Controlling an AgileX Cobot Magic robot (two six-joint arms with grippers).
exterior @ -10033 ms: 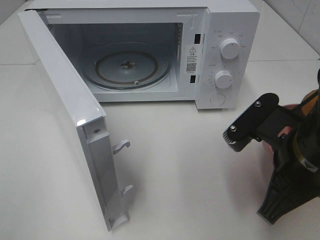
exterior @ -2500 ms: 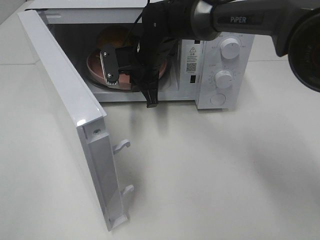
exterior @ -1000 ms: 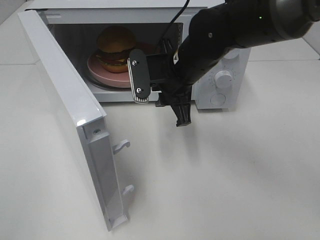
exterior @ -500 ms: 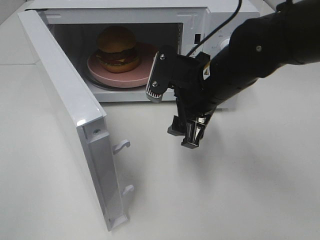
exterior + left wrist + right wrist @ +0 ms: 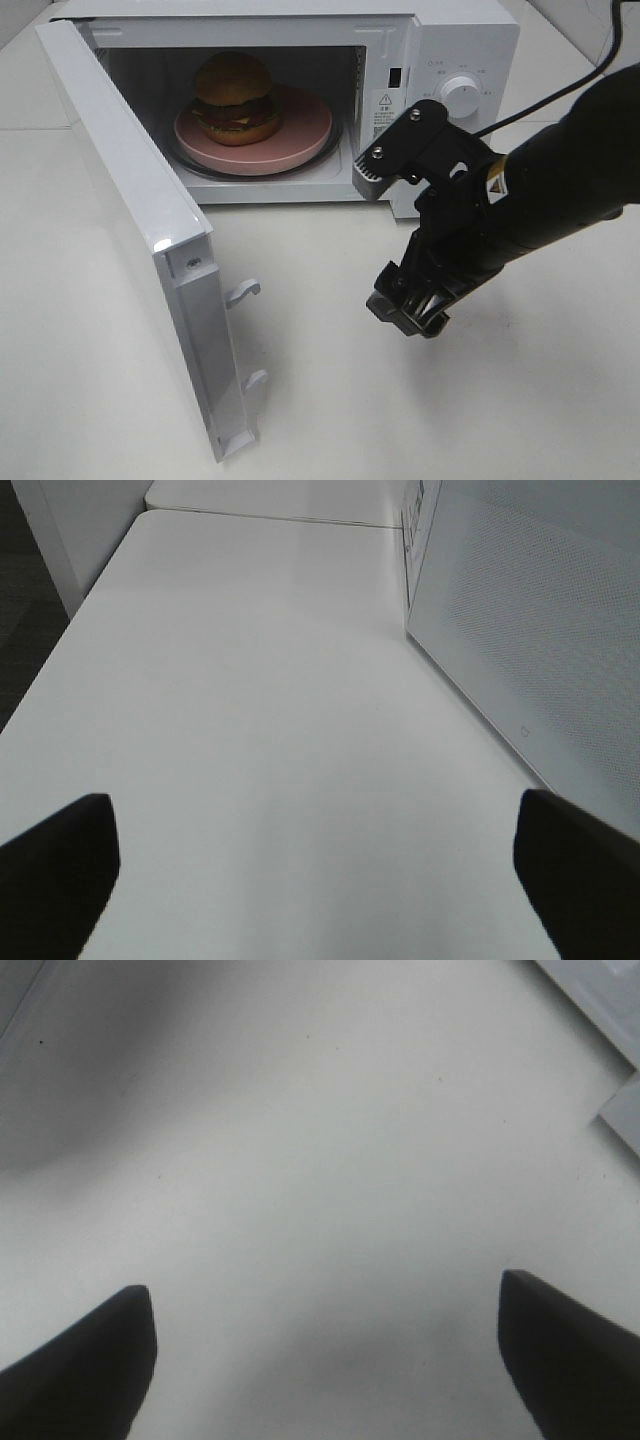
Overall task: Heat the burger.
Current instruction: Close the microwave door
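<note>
The burger (image 5: pixel 236 95), with a domed brown bun and dark patty, stands on a pink plate (image 5: pixel 305 130) on the turntable inside the open microwave (image 5: pixel 470 45). My right gripper (image 5: pixel 383 248) hangs outside the oven, over the table in front of the control panel. It is open and holds nothing; the right wrist view shows only bare table between its dark fingertips (image 5: pixel 80 1345). My left gripper (image 5: pixel 315 880) is open and empty over the table, to the left of the microwave door. It does not show in the exterior high view.
The microwave door (image 5: pixel 130 220) swings wide open toward the front left, its latch hooks (image 5: pixel 243 292) sticking out. Its perforated outer face (image 5: pixel 540 630) shows in the left wrist view. Two dials (image 5: pixel 462 95) sit on the panel behind the right arm.
My right gripper has pulled back from the oven mouth, moving right and toward the table's front, with its jaws spreading wide. The burger and plate stay on the turntable.
</note>
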